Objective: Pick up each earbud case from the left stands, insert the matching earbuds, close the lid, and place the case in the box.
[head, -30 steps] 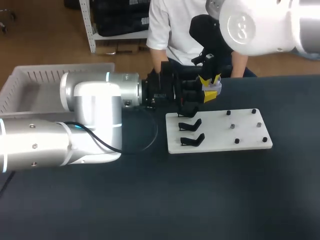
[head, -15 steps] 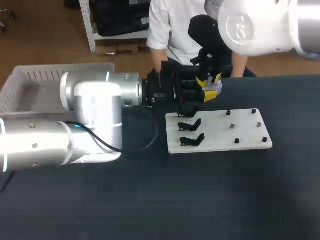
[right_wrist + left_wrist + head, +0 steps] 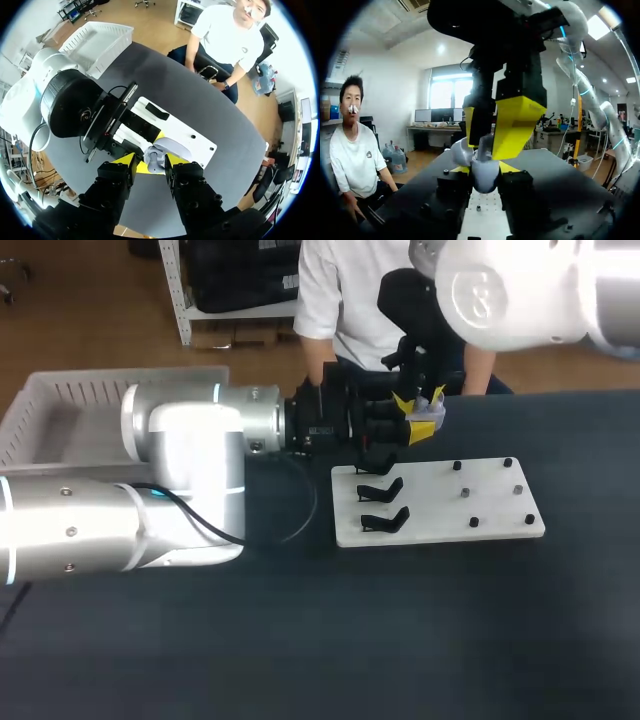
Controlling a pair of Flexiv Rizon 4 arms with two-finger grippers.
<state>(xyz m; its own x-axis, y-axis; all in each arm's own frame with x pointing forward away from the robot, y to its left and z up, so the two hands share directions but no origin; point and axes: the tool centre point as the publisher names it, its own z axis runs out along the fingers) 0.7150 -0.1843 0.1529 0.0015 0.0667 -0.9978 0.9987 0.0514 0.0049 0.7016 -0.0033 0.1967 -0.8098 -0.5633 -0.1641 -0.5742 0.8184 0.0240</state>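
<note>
Guessing we're mid-way here: our left gripper (image 3: 484,169) is clamped on the earbud case (image 3: 159,150) above the middle of the white board's far edge, with our right gripper (image 3: 150,161) down on top, grip unclear. Lid-closing and the box (image 3: 60,390), left of the board, are yet to do.

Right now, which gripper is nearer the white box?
Left, narrowly. The left gripper holds the earbud case on the white box's side; the right gripper is part open over the top of it.
</note>
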